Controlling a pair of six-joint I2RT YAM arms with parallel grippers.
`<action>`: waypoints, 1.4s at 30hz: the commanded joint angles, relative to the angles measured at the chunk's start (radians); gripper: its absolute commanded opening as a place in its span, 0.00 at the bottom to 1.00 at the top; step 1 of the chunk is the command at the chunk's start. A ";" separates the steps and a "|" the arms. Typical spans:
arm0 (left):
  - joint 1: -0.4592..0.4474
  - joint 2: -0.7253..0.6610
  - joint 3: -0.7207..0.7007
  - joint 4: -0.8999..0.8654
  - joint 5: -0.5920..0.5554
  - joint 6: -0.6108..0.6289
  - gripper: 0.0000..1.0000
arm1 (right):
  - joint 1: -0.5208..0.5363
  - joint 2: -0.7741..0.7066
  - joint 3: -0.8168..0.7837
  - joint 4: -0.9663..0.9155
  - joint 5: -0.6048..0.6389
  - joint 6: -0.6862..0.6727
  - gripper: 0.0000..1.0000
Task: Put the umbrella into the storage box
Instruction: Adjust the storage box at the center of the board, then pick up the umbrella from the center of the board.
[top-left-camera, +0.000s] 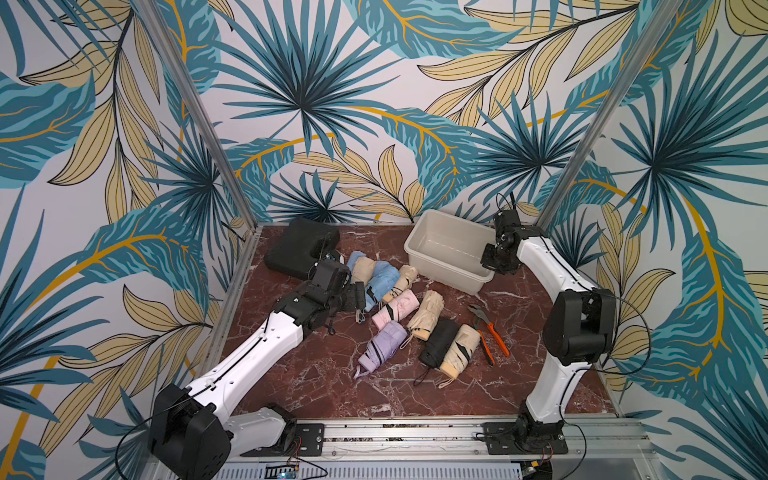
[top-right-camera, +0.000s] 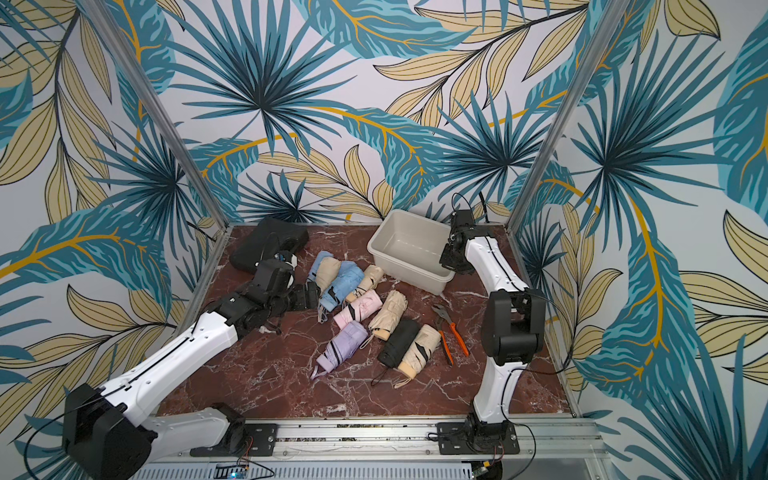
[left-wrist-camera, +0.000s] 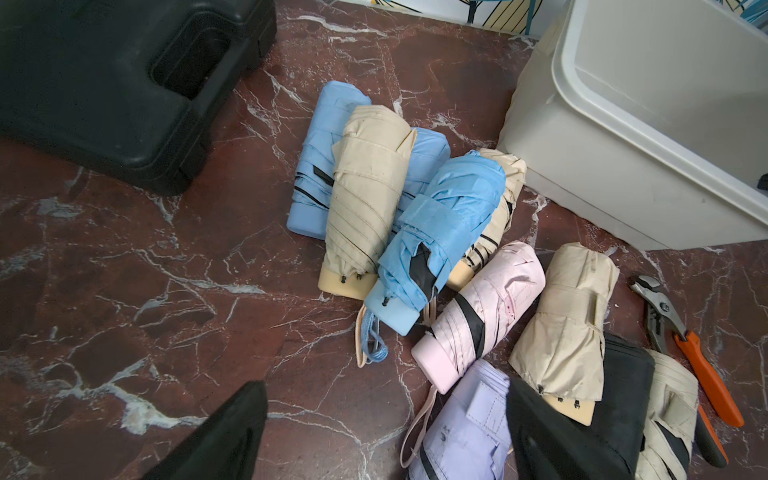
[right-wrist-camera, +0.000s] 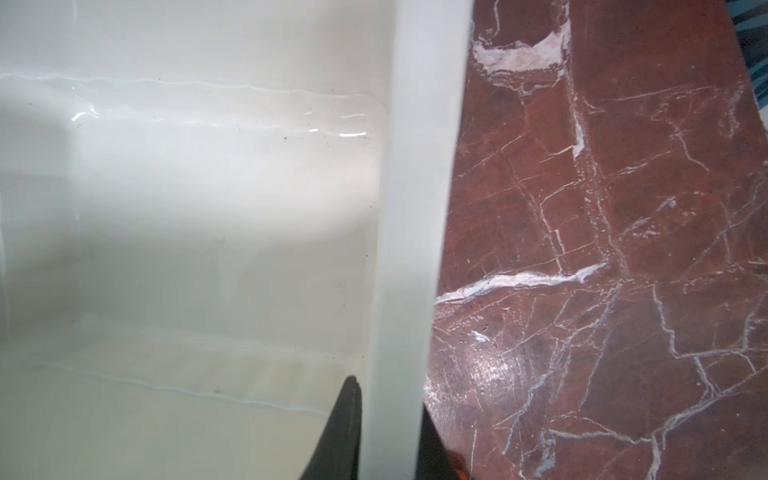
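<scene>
Seemingly marble tabletop (top-left-camera: 316, 386), storage box (top-left-camera: 446, 272), leafy walls (top-left-camera: 311, 83).

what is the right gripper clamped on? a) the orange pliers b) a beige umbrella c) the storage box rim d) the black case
c: the right gripper has one finger inside the storage box and one outside, its rim pinched between them

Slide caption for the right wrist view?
Right tool clamped on the rim of the empty storage box, one finger inside, one outside; red marble table beside.
</scene>
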 joint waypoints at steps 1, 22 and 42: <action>-0.004 0.041 0.037 -0.021 0.038 -0.017 0.92 | 0.017 -0.032 -0.001 -0.077 -0.137 -0.098 0.16; -0.019 0.532 0.467 -0.224 0.150 0.777 0.92 | 0.013 -0.201 -0.030 -0.079 0.103 -0.071 0.81; -0.019 0.773 0.604 -0.256 0.095 0.833 0.65 | 0.012 -0.364 -0.135 -0.071 0.073 -0.021 0.81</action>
